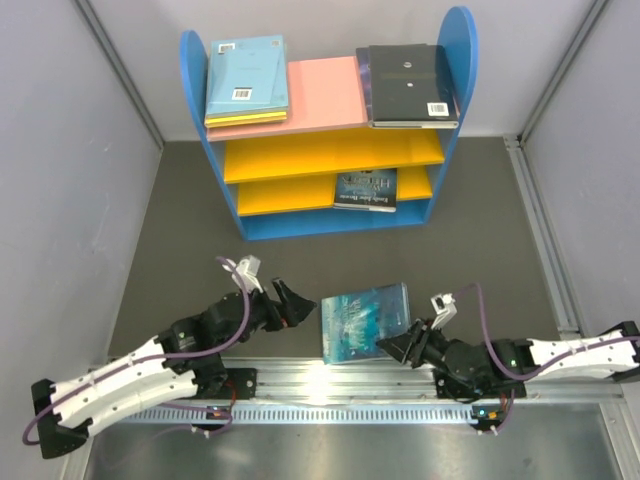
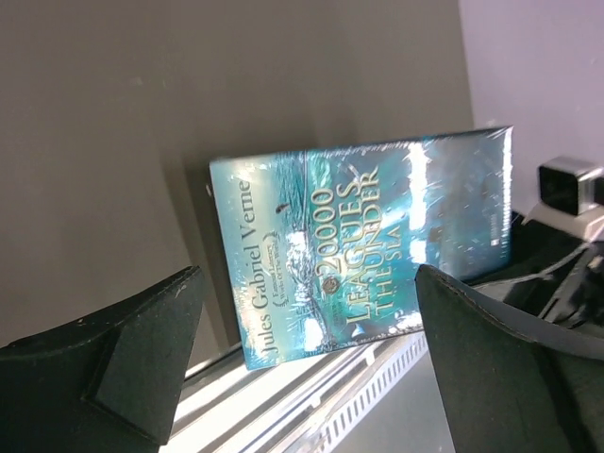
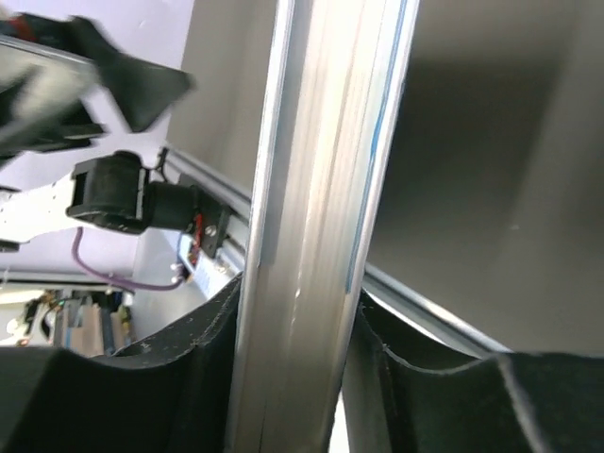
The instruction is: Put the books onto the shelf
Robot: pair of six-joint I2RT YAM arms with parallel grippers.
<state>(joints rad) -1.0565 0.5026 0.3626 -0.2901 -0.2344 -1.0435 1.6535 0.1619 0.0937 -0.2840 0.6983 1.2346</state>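
Nearest the arm bases, at 6 o'clock above the dark tabletop (image 1: 180, 230), the teal book (image 1: 362, 318) is held up with its near edge over the metal rail (image 1: 300, 375). The right claw (image 1: 392, 345) is clamped on the book's edge at the 4 o'clock corner, one finger on each side. The left claw (image 1: 303, 306) hangs just off the book's 9 o'clock side, its fingers spread wide with nothing between them. Far off at 12 o'clock stands the shelf (image 1: 195, 90). A dark book (image 1: 365, 190) lies on its lowest yellow board, toward 3 o'clock. The pink top board carries a light blue book (image 1: 247, 72) stacked on a yellow book (image 1: 245, 119) at 9 o'clock, and a black book (image 1: 408, 80) at 3 o'clock.
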